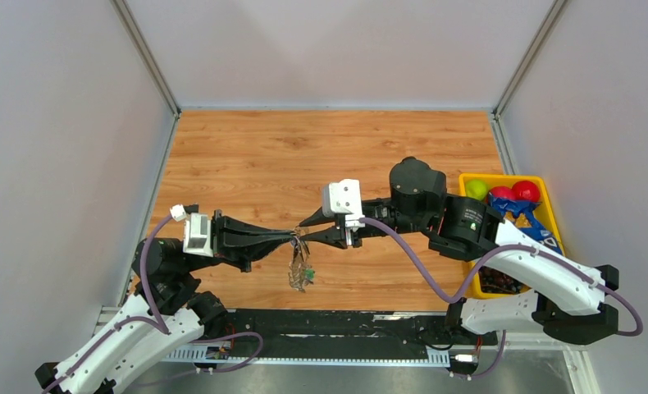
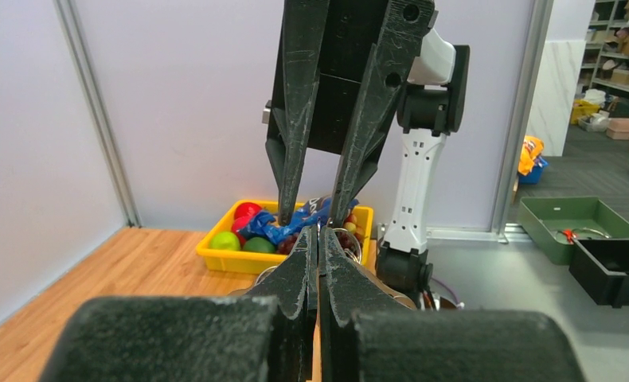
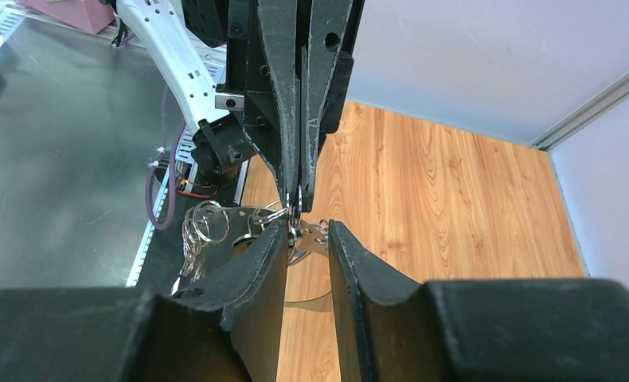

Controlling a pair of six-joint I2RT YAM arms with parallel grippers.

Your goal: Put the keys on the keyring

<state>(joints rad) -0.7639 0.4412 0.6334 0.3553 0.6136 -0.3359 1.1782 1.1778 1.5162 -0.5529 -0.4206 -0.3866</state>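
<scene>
My left gripper (image 1: 294, 239) is shut on the top of the thin metal keyring (image 1: 298, 267) and holds it above the table, with rings and chain bits dangling below. In the left wrist view its fingertips (image 2: 319, 233) are pressed together on a sliver of metal. My right gripper (image 1: 306, 233) faces it tip to tip and is open. In the right wrist view the right gripper (image 3: 303, 228) straddles a small silvery key (image 3: 311, 238) hanging just below the left fingertips. The loop's thin arc (image 3: 307, 299) shows lower down. Several small rings (image 3: 204, 225) hang to the left.
A yellow bin (image 1: 550, 205) with toy fruit and a blue packet stands at the right edge of the wooden table (image 1: 321, 156); it also shows in the left wrist view (image 2: 216, 260). White walls close the left, back and right.
</scene>
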